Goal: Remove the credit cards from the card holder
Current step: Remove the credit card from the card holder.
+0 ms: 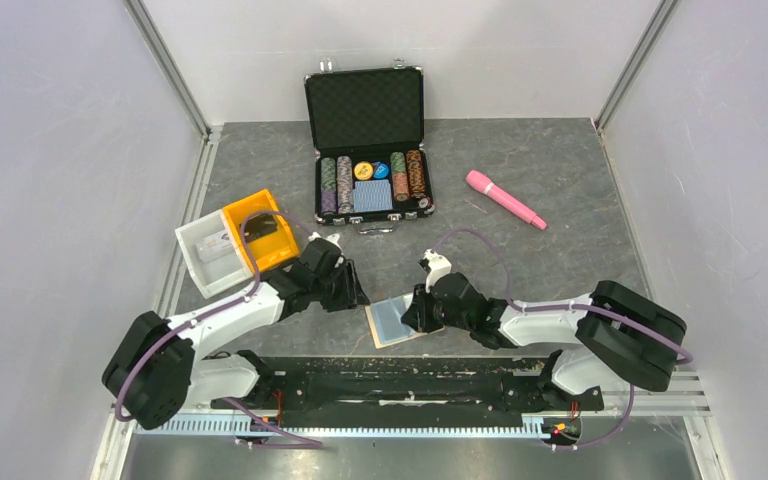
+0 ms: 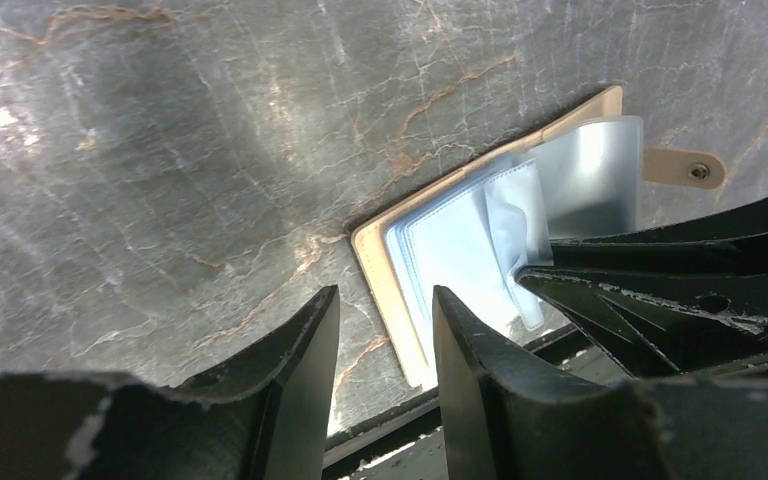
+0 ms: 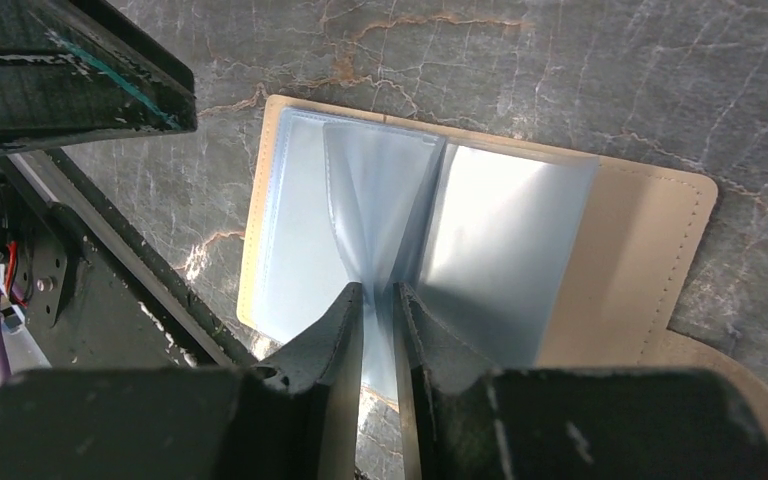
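The tan card holder [image 1: 384, 324] lies open near the table's front edge, its blue-grey plastic sleeves fanned upward. My right gripper [image 1: 412, 312] is shut on a bunch of these sleeves [image 3: 380, 200] at their middle fold, shown in the right wrist view [image 3: 378, 292]. My left gripper [image 1: 355, 295] is open and empty, just left of the holder. Its jaws straddle the holder's left tan edge [image 2: 385, 290] a little above it. The closing tab [image 2: 685, 168] lies flat on the table. I cannot make out any credit cards in the sleeves.
A black poker-chip case [image 1: 368, 140] stands open at the back centre. A pink pen-like object [image 1: 505, 199] lies at the back right. A yellow bin [image 1: 258, 232] and a white bin [image 1: 210, 255] sit at the left. The black base rail [image 1: 390, 370] runs just before the holder.
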Tool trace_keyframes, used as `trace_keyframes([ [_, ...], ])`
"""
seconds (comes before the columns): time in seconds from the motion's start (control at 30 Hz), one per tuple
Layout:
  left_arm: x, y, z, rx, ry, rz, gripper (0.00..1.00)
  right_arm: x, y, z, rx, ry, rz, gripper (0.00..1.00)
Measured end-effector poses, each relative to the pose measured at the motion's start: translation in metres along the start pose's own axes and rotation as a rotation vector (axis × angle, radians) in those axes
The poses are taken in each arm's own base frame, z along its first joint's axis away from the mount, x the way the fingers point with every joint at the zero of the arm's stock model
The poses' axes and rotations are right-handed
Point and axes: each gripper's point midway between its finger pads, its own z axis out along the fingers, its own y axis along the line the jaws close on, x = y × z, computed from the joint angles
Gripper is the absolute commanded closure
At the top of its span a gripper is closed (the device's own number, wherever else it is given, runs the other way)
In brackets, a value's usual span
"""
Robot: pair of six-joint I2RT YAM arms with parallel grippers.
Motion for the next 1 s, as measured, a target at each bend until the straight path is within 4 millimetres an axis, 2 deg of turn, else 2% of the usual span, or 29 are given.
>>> trace_keyframes([
  [0.4,0.003,-0.021,0.009,0.104,0.039,0.010,0.60,-0.003,0.005,-0.006,-0.040,-0.012,0.011,0.79],
  [0.8,0.022,-0.031,0.028,0.111,0.148,0.037,0.68,-0.002,0.010,-0.007,-0.087,-0.019,0.019,0.78],
  [0.9,0.024,-0.038,0.029,0.121,0.156,0.052,0.68,-0.002,0.009,-0.008,-0.094,-0.017,0.020,0.75],
  [1.0,0.023,-0.045,0.032,0.131,0.159,0.062,0.68,-0.004,0.010,-0.011,-0.102,-0.025,0.022,0.66],
])
